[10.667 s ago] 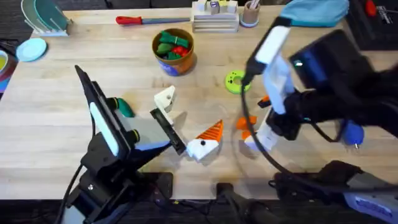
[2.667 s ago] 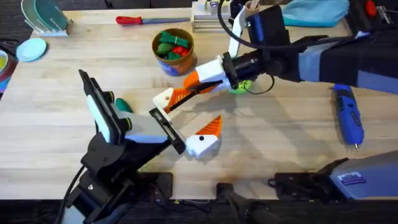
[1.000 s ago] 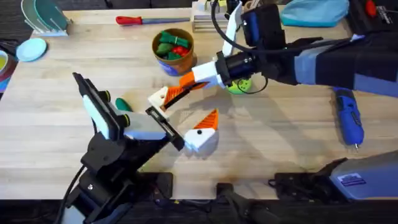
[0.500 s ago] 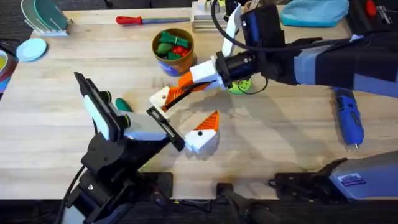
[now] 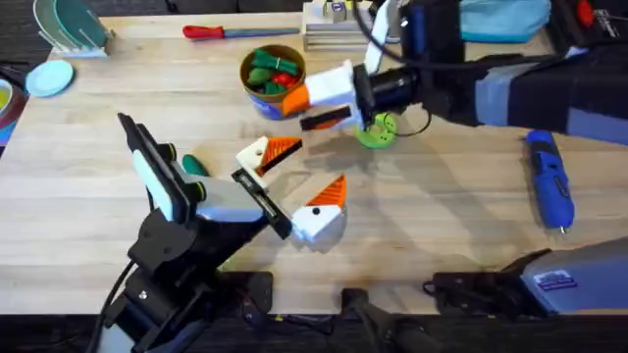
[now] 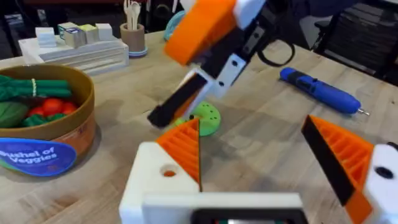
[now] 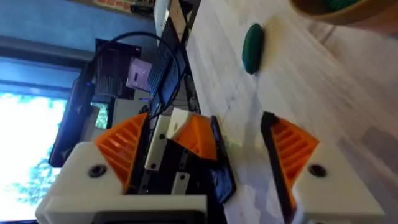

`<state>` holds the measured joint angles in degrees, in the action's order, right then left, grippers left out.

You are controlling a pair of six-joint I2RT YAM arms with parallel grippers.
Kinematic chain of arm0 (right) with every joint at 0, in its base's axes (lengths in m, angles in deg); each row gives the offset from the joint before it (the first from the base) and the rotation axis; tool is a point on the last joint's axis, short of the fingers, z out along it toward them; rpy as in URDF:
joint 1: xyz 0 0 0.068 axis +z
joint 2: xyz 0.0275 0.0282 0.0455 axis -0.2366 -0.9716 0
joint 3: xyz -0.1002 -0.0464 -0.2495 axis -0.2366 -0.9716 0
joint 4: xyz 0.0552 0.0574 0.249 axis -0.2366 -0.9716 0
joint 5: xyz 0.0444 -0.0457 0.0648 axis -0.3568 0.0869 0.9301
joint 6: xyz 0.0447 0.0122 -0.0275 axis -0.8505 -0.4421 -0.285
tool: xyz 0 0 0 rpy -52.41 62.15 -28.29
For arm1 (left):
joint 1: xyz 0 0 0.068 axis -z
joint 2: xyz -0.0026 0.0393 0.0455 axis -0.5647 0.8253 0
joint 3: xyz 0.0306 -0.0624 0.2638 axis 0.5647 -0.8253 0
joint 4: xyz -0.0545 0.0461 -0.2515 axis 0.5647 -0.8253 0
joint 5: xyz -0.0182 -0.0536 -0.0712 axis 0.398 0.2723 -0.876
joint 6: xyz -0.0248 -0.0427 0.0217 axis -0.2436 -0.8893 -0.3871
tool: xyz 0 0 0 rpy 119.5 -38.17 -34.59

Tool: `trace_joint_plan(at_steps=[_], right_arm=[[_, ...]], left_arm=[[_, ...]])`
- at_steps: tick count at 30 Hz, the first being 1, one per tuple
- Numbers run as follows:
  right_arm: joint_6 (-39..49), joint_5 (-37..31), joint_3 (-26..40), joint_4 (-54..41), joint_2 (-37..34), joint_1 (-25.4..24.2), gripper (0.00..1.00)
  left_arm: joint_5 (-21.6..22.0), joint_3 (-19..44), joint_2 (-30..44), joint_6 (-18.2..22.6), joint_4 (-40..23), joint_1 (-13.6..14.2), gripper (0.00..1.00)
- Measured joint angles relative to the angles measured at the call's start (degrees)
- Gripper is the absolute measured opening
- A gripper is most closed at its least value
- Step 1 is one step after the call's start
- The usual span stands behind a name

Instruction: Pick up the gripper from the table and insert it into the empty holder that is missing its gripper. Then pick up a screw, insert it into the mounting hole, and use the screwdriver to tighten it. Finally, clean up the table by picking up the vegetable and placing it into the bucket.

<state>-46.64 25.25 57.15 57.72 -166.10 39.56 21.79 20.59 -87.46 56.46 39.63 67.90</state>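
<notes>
Insertion stage, judged near its end. The gripper sits against the holder, the white finger base of the left claw, orange ribbed face turned inward toward the opposite finger. The left claw is spread wide with nothing between its fingers. The right claw hangs just above and beside the seated piece, its fingers apart, empty, and not touching it.

To do this step well, the wedge should be confirmed flush along the holder's edge before any screw is fetched. The left wrist view shows a small round hole in the white base below the orange part. This is probably the mounting hole, and it needs to stay unobstructed. The left arm should hold steady, since the piece is unfastened and a jolt could tip it out. Whether it is fully home cannot be told.

From the right wrist, the gripper lies between that claw's two fingers but farther off. The screwdriver rests on the bench, well apart to the right.
</notes>
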Motion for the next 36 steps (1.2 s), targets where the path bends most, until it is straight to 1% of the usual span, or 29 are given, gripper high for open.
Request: trace_joint_plan(at_steps=[4, 7, 9, 11, 14, 17, 19, 22, 25, 28, 29, 31, 32, 34, 35, 36], right_arm=[[0.88, -2.04, 1.12, 0.13, 0.00, -3.29, 0.991], [3.76, -6.03, 3.35, -4.94, 0.61, -5.42, 0.992], [6.93, -9.51, 5.23, -11.60, 2.13, -6.68, 0.992], [11.15, -13.69, 7.81, -20.61, 4.04, -7.73, 0.992], [18.61, -22.70, 11.84, -34.16, 6.67, -8.34, 0.993], [25.44, -34.59, 14.13, -42.85, 8.69, -7.35, 0.993], [29.36, -41.84, 14.52, -46.25, 9.14, -5.83, 0.994], [34.82, -50.33, 14.54, -49.88, 8.65, -2.38, 0.994], [38.68, -55.91, 14.54, -50.36, 7.16, 1.10, 0.994], [41.68, -58.90, 14.54, -50.23, 5.13, 3.41, 0.984], [42.41, -59.53, 14.54, -50.21, 4.45, 3.74, 0.950], [43.49, -60.61, 14.54, -50.23, 2.89, 3.94, 0.814], [43.86, -61.06, 14.54, -50.25, 2.24, 3.94, 0.732], [44.26, -61.74, 14.54, -50.25, 0.96, 3.93, 0.539], [44.37, -61.98, 14.54, -50.23, 0.43, 3.92, 0.484], [44.41, -62.03, 14.54, -50.11, -0.03, 3.93, 0.458]], left_arm=[[-0.52, 0.00, 0.00, 0.01, 0.02, 0.00, 0.993], [-0.87, 0.00, 0.00, 0.03, 0.04, 0.00, 0.993], [-1.06, 0.00, 0.00, 0.10, 0.07, 0.00, 0.993], [-1.35, 0.00, 0.00, 0.16, 0.08, 0.00, 0.993], [-2.26, 0.00, 0.00, 0.16, 0.19, 0.00, 0.993], [-3.28, 0.00, 0.00, 0.16, 0.24, 0.00, 0.993], [-3.71, 0.00, 0.00, 0.16, 0.24, 0.00, 0.993], [-4.01, 0.00, 0.00, 0.16, 0.24, 0.00, 0.993], [-4.07, 0.00, 0.00, 0.16, 0.26, 0.00, 0.993], [-4.25, 0.00, 0.00, 0.16, 0.26, 0.00, 0.993], [-4.27, 0.00, 0.00, 0.16, 0.26, 0.00, 0.993], [-4.32, 0.00, 0.00, 0.16, 0.26, 0.00, 0.993], [-4.37, 0.00, 0.00, 0.16, 0.26, 0.00, 0.993], [-4.51, 0.00, 0.00, 0.16, 0.26, 0.00, 0.993], [-4.51, 0.00, 0.00, 0.16, 0.26, 0.00, 0.993], [-4.51, 0.00, 0.00, 0.16, 0.26, 0.00, 0.993]])
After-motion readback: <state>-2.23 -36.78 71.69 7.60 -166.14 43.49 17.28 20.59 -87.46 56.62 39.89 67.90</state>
